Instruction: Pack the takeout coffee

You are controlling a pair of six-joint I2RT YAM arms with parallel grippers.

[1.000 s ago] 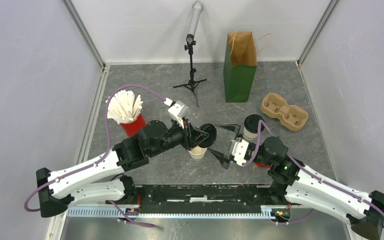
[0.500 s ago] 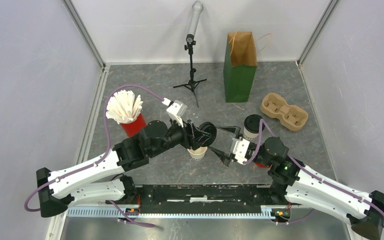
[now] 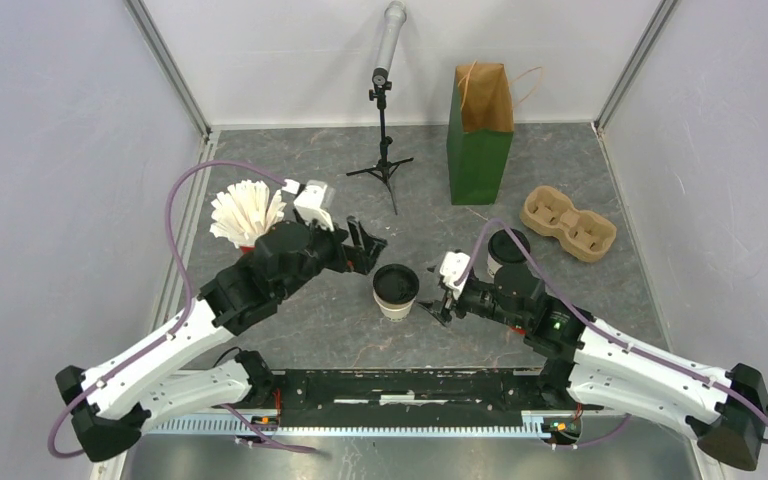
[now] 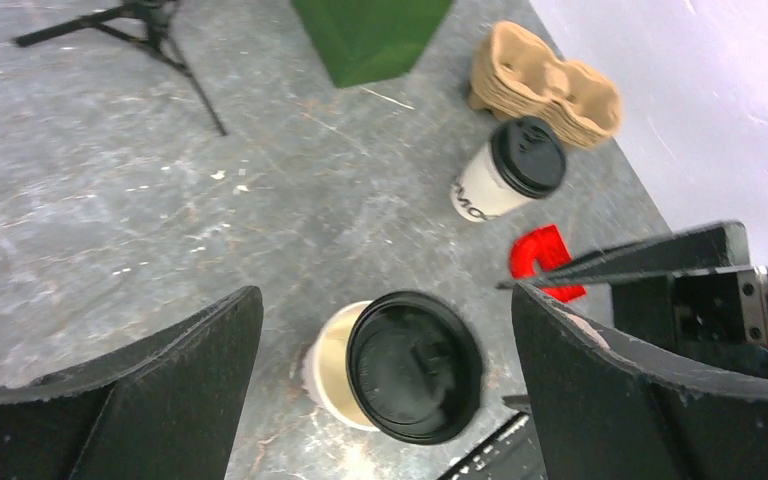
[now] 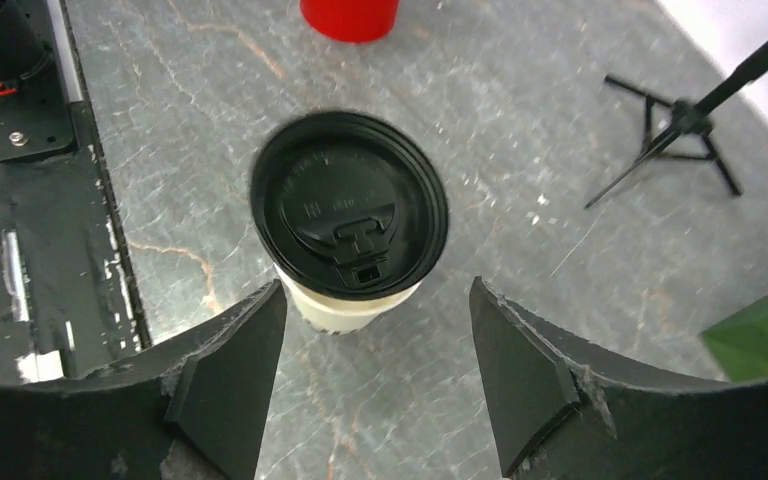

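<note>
Pulling back, the left gripper (image 3: 368, 247) now gapes empty, leaving the lid loose above the takeout coffee (image 3: 395, 286), standing mid tabletop (image 3: 560, 160). Just beside it the right gripper (image 3: 442, 295) waits, jaws apart, not gripping. Carrying it to the green bag (image 3: 480, 150) remains.

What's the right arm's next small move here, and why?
Probably ease the right gripper forward until its open jaws straddle the takeout coffee, ready to close. It stands upright with its lid loose above it, just ahead of the jaws and not yet between them, and the left gripper is open and clear of it.
</note>
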